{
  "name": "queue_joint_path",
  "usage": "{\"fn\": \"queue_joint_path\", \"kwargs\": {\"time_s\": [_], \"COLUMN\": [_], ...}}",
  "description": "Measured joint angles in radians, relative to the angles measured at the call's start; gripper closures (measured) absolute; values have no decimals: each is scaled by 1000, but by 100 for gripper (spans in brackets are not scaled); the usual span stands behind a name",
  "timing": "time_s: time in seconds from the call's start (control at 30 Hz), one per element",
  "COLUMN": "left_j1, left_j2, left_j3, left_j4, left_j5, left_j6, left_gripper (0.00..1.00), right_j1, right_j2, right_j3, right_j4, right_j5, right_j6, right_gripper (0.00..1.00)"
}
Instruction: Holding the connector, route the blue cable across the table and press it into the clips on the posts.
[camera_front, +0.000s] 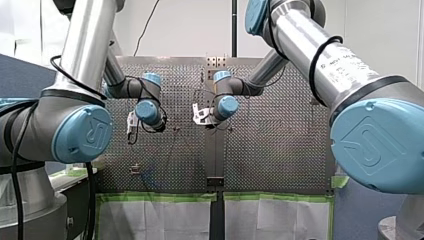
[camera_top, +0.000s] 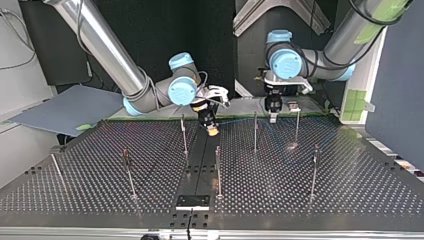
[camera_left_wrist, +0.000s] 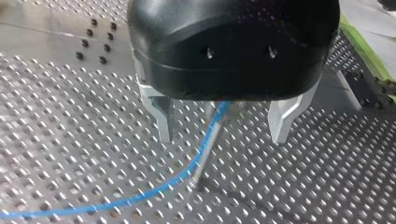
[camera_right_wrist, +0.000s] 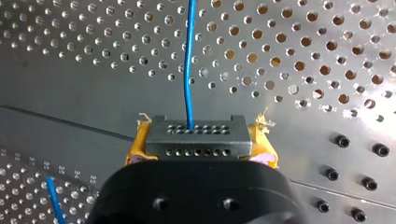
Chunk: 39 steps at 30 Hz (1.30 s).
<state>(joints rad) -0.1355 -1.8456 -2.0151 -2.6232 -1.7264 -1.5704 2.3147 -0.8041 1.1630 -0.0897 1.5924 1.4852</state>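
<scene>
My right gripper (camera_right_wrist: 198, 145) is shut on the grey connector (camera_right_wrist: 196, 135), its yellow pads (camera_right_wrist: 137, 142) pressed on both sides. The blue cable (camera_right_wrist: 188, 56) leaves the connector's face and runs away over the perforated plate. In the top view my right gripper (camera_top: 212, 129) hangs low near the table's far middle, and my left gripper (camera_top: 272, 107) stands to its right. My left gripper (camera_left_wrist: 222, 135) is open, its metal fingers (camera_left_wrist: 159, 116) wide apart. The blue cable (camera_left_wrist: 196, 158) and a thin post (camera_left_wrist: 205, 149) pass between them without touching either.
Several thin posts stand on the perforated table (camera_top: 350, 195), among them one (camera_top: 184, 135) beside my right gripper, one (camera_top: 255, 132) near my left, and one (camera_top: 218, 172) at the middle. A black plate (camera_top: 192, 201) lies at the near edge.
</scene>
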Motion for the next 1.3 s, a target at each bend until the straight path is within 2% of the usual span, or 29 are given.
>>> {"fn": "queue_joint_path", "kwargs": {"time_s": [0.23, 0.47, 0.67, 1.0, 1.3], "left_j1": [-39, -77, -112, -157, -194], "left_j2": [48, 52, 49, -13, -89], "left_j3": [-20, -43, -57, -24, 10], "left_j4": [21, 15, 59, 108, 146], "left_j5": [0, -28, -42, -53, -69], "left_j6": [-19, -36, -70, -85, -132], "left_gripper": [0, 0, 0, 0, 0], "right_j1": [-6, -10, -14, -18, -34], "right_j2": [-3, -15, -17, -19, -33], "right_j3": [-3, -4, -4, 6, 28], "right_j4": [3, 8, 25, 38, 39], "right_j5": [-1, -2, -5, -26, -46], "right_j6": [-3, -2, -4, -4, -5], "right_gripper": [100, 100, 100, 100, 100]}}
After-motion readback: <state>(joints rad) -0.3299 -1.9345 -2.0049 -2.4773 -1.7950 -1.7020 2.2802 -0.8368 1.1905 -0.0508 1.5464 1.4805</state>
